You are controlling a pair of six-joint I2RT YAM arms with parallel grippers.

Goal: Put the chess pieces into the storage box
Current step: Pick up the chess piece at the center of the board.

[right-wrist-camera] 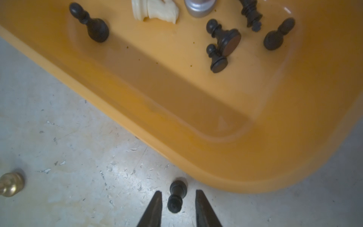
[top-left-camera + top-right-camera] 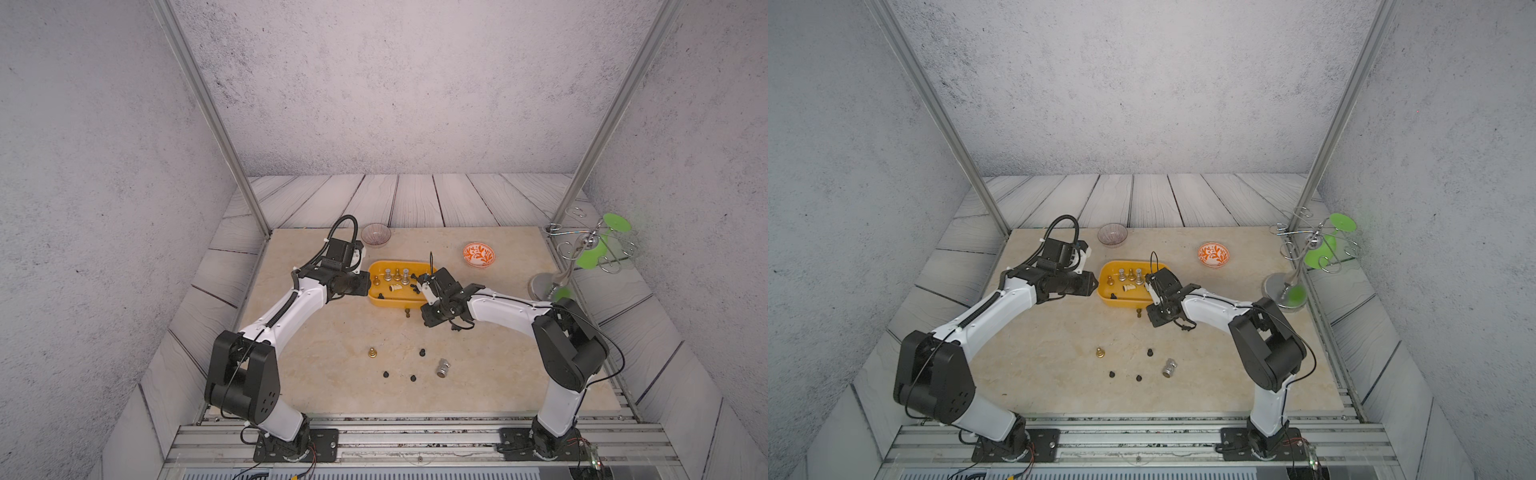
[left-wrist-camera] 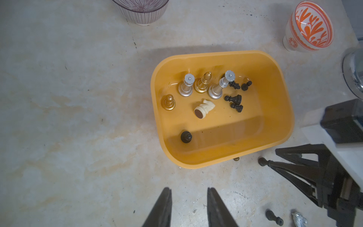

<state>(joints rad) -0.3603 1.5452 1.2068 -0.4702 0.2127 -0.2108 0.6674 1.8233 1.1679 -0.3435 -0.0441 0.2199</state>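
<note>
The right gripper (image 1: 178,191) is seen with its jaws parted and nothing clamped. A black pawn (image 1: 176,196) is set on the table (image 1: 78,157) between the two fingertips, with a slim gap left on either side, so it is straddled and not gripped. This pawn is just beside the outer wall of the storage box (image 1: 196,137), at a rounded corner; whether it stands or lies cannot be told.

The left gripper (image 3: 188,189) is likewise held open and empty, over bare table just outside one short end of the box. In both top views the box is placed mid-table, between the two grippers.

Inside the box two silver pieces (image 3: 185,86) and a tall gold piece (image 3: 202,84) are stood upright in a row; a gold pawn (image 3: 168,102) is stood near the wall; a cream knight (image 3: 204,109) is laid on its side; several black pieces (image 3: 235,100) are clustered together, and a lone black piece (image 3: 185,137) is set apart.

Outside the box, a small gold piece (image 1: 10,184) is found near its long wall. Nearer the robot's bases, well apart from the box, a gold figure (image 2: 372,353), a toppled silver figure (image 2: 443,368) and three dark figures (image 2: 422,352) are scattered. A ribbed glass bowl (image 2: 375,235) and an orange-and-white bowl (image 2: 479,254) are placed beyond the box.
</note>
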